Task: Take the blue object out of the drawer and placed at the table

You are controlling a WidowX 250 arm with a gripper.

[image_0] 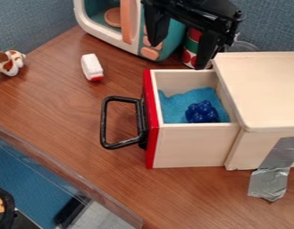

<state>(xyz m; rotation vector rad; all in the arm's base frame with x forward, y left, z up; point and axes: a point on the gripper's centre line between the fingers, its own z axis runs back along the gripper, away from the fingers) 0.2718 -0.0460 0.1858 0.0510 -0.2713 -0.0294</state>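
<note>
We observed the gripper (178,54) at the upper centre of the frame, its fingers spread wide. We located the dark blue object (201,112) right of centre, on light blue cloth (173,105) inside the open drawer (187,145).

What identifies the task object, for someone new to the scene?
Find the light wooden box with its red-fronted drawer pulled open. Inside, on the light-blue cloth, sits a small dark-blue object. Unlike the flat, paler cloth, it is knobbly and glossy.
</note>
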